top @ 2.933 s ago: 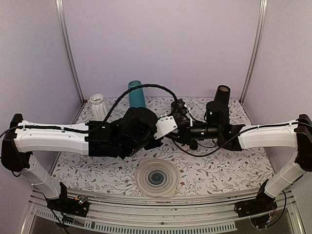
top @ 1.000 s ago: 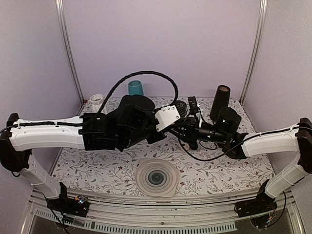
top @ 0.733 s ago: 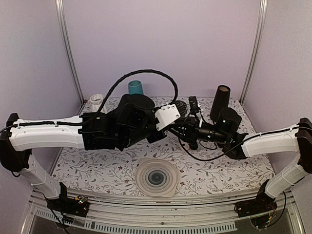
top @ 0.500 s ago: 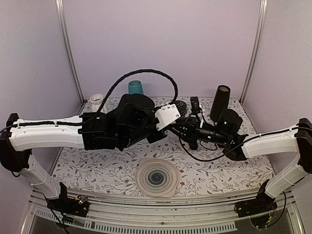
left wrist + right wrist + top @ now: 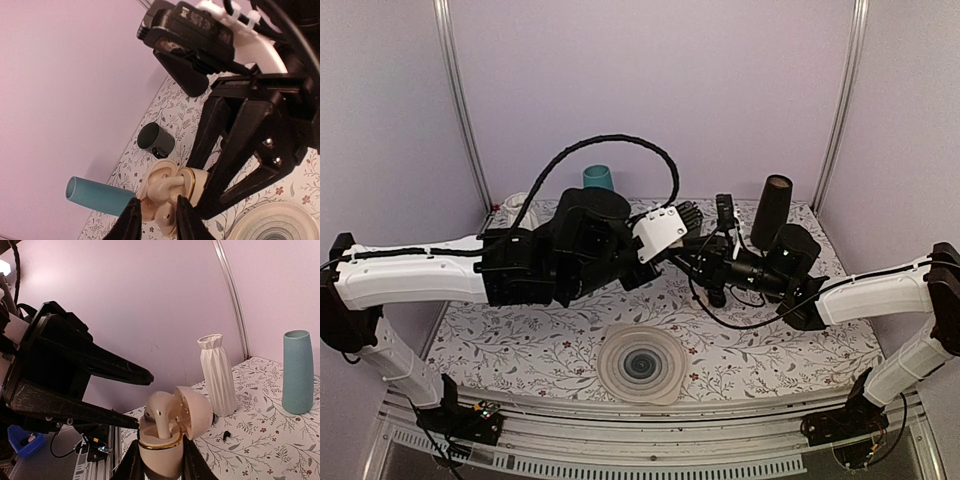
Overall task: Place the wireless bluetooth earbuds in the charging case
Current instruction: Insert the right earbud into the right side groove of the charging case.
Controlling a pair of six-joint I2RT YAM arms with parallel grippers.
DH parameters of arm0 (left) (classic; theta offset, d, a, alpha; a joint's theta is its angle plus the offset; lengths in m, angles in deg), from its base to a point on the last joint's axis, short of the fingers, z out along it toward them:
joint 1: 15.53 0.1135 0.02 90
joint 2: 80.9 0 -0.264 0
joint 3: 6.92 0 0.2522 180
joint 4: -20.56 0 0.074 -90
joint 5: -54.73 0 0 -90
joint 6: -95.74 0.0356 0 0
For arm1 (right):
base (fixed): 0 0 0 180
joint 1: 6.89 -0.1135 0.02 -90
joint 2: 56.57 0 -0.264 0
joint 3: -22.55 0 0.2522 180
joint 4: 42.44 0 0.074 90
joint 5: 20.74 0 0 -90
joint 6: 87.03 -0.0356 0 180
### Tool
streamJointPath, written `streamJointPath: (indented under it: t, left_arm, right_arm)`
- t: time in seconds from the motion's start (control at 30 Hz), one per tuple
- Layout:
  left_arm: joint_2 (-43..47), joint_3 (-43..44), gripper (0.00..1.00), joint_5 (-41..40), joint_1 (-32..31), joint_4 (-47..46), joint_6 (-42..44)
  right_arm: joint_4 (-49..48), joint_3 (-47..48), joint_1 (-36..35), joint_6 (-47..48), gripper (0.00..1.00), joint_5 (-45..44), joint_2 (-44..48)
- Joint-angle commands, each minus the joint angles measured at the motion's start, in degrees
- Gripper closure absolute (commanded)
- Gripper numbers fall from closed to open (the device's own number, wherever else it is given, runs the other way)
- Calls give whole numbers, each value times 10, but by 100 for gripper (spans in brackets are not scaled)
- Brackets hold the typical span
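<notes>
Since the view nearly three seconds back, both arms have carried their meeting point further up the top view, over the floral bench [image 5: 770,345]. The left arm now covers all but the rim of the teal vase [image 5: 598,177]. Over the last half second the shift is slight. The right end effector [image 5: 160,441] is pinching the lower body of the charging case [image 5: 160,465], holding it upright in the air off the bench. A gold band [image 5: 149,443] rings the case's rim, and its hinged lid [image 5: 194,412] is swung open to the right in the right wrist view. One earbud [image 5: 158,407] stands in the case, its stem down inside the body and its rounded head above the rim. The left end effector [image 5: 158,199] is spread. In the right wrist view its black fingers come in from the left, one tip just above the earbud's head and the other low beside the gold band. Whether either tip touches cannot be told. In the left wrist view the case and earbud show between the left arm's own fingertips, with the right arm's fingers reaching down to them from the upper right. A white pleated vase [image 5: 216,374] stands upright near the far wall, apart from the teal vase. A dark cylinder [image 5: 772,210] stands behind the right arm. A ribbed round disc [image 5: 640,365] lies near the front edge between the two bases.
</notes>
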Motion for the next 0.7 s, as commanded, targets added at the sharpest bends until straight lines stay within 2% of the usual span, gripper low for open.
streamJointPath:
  t: [0.0, 0.23, 0.67]
  left_arm:
    - [9, 3, 73, 28, 1, 23, -11]
    - [32, 6, 72, 53, 13, 16, -54]
    - [72, 13, 70, 109, 70, -9, -191]
  right_arm:
    - [-72, 8, -2, -5, 97, -34, 5]
    - [-122, -7, -1, -3, 97, -57, -1]
    - [-199, -17, -4, 28, 97, -76, -26]
